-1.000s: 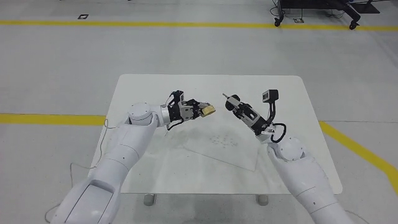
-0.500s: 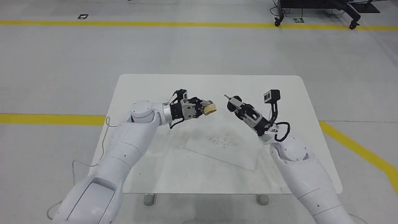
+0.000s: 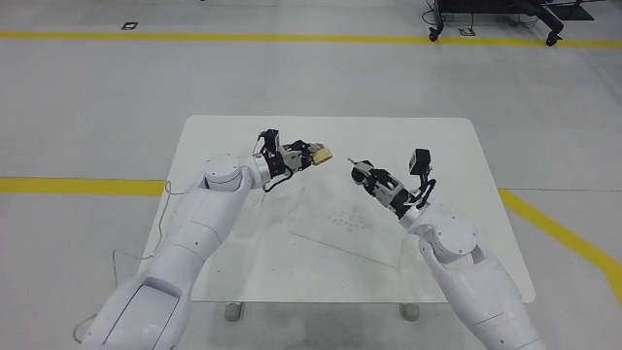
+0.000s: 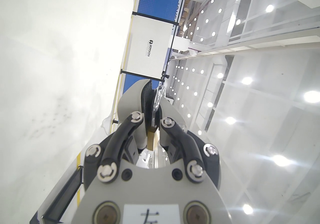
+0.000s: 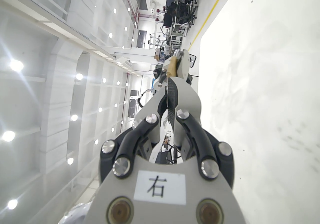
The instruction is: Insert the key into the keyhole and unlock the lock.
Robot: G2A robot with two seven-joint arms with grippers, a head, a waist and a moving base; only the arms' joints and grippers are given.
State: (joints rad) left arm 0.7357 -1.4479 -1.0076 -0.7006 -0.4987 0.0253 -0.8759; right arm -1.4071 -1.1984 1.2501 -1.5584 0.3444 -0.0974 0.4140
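In the top view my left gripper [image 3: 303, 156] is shut on a brass padlock [image 3: 322, 157] and holds it above the white table [image 3: 233, 131], left of centre. My right gripper [image 3: 362, 170] hangs a short way to the right of the padlock, shut on a small metal key [image 3: 351, 162] whose tip points at the lock across a small gap. The left wrist view shows the left gripper [image 4: 154, 92] clamping the padlock's brass body [image 4: 150, 138], with the silver shackle [image 4: 158, 94] at the tips. Past the right gripper [image 5: 169, 84] in its wrist view, the padlock [image 5: 171, 66] sits just ahead.
A thin clear sheet [image 3: 350, 228] lies flat on the table under the right arm, with faint scuff marks [image 3: 347, 220] on it. Beyond the table is open grey floor with yellow lines [image 3: 194, 35] and a dark wheeled rack [image 3: 496, 0] at the far right.
The left gripper has carried the padlock a little toward the table's far side. The right gripper has come nearer and lower, so the key tip is now about level with the lock.
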